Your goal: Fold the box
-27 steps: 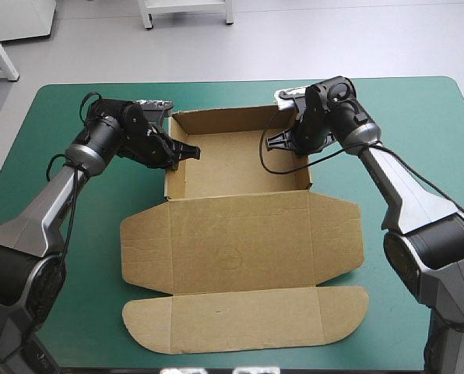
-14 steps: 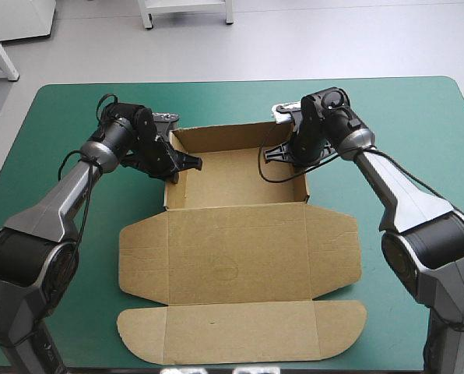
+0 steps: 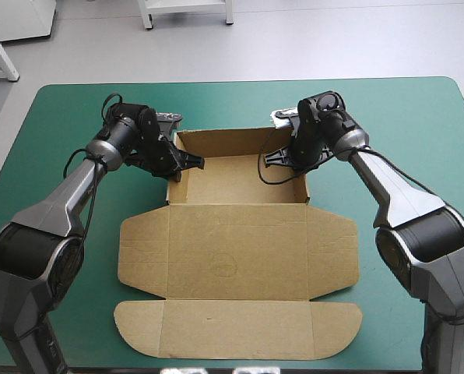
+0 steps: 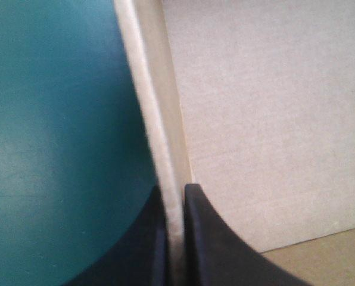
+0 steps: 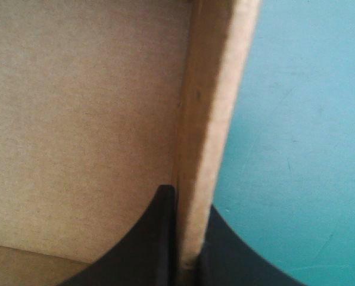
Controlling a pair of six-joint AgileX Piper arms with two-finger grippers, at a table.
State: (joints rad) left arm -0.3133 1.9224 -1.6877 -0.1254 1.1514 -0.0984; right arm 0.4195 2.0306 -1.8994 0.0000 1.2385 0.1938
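The left gripper point(image 3: 191, 162) is clamping the left wall point(image 4: 149, 89) of the brown box point(image 3: 240, 178) at nine o'clock. The box is lying mid-table on the teal-green cover point(image 3: 419, 132), lid point(image 3: 240, 241) flat toward six o'clock. The right gripper point(image 3: 272, 156) is pinching the right wall point(image 5: 216, 89) at three o'clock.

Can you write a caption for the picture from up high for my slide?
The left gripper and right gripper each pinch a side wall of the brown box, lid flat.
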